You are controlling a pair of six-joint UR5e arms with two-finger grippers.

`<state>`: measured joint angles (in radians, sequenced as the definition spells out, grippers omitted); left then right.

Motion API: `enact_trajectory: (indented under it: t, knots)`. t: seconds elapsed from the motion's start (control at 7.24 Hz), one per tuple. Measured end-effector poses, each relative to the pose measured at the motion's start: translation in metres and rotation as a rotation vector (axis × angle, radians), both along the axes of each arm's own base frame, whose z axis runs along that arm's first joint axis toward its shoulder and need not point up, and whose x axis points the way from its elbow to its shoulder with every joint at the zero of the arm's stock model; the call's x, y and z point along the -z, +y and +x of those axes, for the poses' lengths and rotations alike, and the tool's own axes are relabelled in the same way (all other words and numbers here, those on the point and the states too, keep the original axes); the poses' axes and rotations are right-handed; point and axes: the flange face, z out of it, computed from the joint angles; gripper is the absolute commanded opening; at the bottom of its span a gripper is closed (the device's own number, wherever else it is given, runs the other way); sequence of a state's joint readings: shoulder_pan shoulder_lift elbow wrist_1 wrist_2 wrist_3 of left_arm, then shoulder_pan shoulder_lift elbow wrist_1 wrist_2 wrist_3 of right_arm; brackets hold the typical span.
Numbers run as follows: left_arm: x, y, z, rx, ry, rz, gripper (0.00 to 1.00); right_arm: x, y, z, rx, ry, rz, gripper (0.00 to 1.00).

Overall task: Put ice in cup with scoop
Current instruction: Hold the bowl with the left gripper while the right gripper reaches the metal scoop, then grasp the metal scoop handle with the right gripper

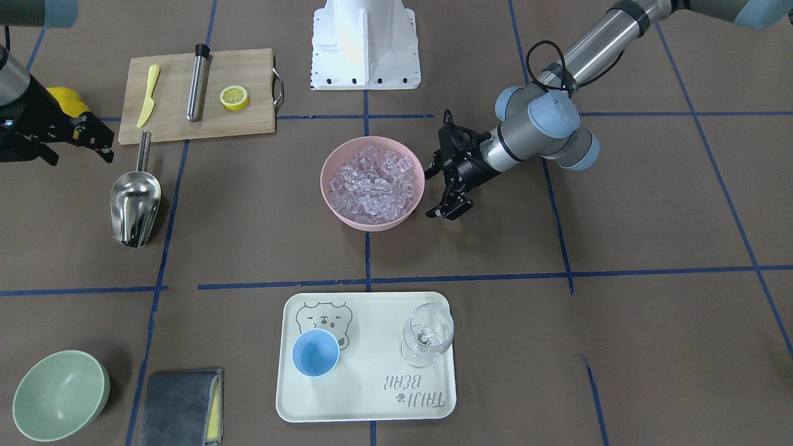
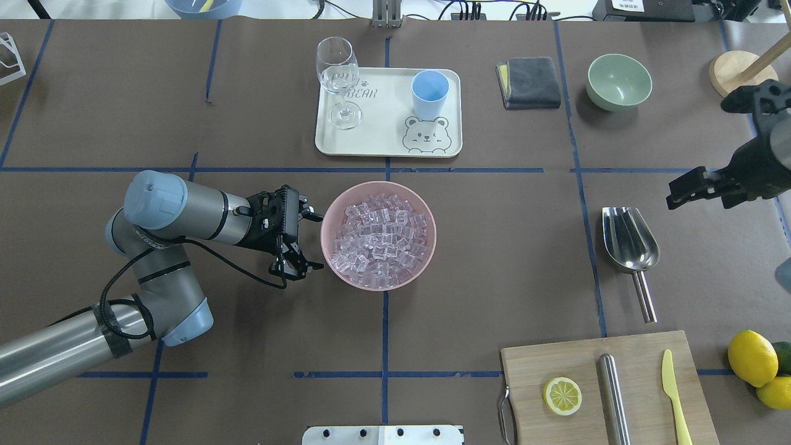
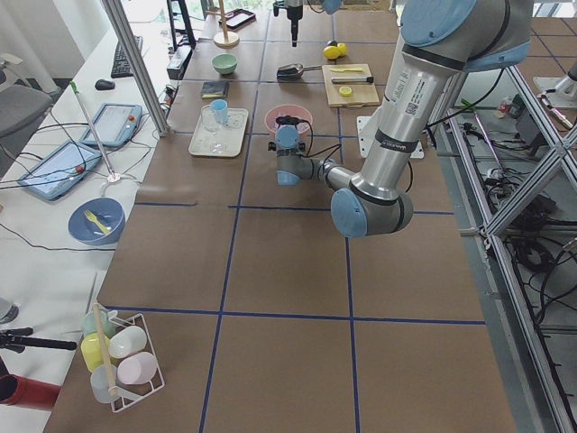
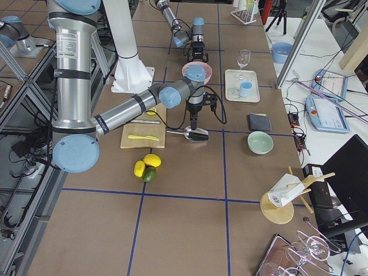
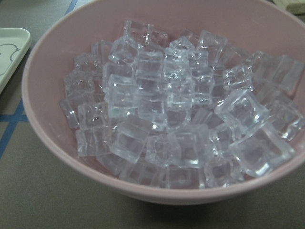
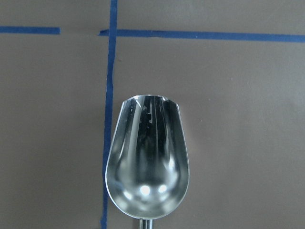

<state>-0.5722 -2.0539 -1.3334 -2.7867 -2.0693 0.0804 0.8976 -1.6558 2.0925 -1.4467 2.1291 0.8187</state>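
the scoop point(image 1: 135, 204) lies on the surface under the spread, empty right tool point(image 1: 83, 155), its handle pointing toward the robot, well apart from the spread left tool point(image 2: 314, 242).

My table point(image 2: 494, 247), brown with blue tape lines, carries: pink bowl point(image 1: 372, 224) at centre; scoop point(image 2: 630, 241); wooden board point(image 2: 639, 383); cream tray point(image 2: 377, 133); green bowl point(image 2: 618, 80); grey cloth point(image 2: 529, 82); lemons point(image 2: 751, 357) to my right.
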Motion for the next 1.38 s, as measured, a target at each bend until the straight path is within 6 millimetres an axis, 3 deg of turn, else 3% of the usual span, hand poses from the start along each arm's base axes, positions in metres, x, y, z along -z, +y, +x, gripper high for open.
enact_trajectory:
  t: [0.28,0.55,0.83,1.38]
  knots:
    - [0.001,0.0,0.0,0.003,0.002,0.001,1.0,-0.027,0.045,-0.028,-0.009,-0.002,-0.001,0.91]
    - [0.001,-0.001,0.0,0.005,0.002,0.001,1.0,-0.037,0.072,-0.056,-0.007,0.005,-0.041,0.85]
    - [0.001,-0.001,0.0,0.005,0.001,0.001,1.0,-0.048,0.081,-0.075,0.003,0.032,-0.05,0.64]
    - [0.001,0.0,0.001,0.004,0.001,0.001,1.0,-0.049,0.071,-0.104,0.018,0.03,-0.041,0.45]
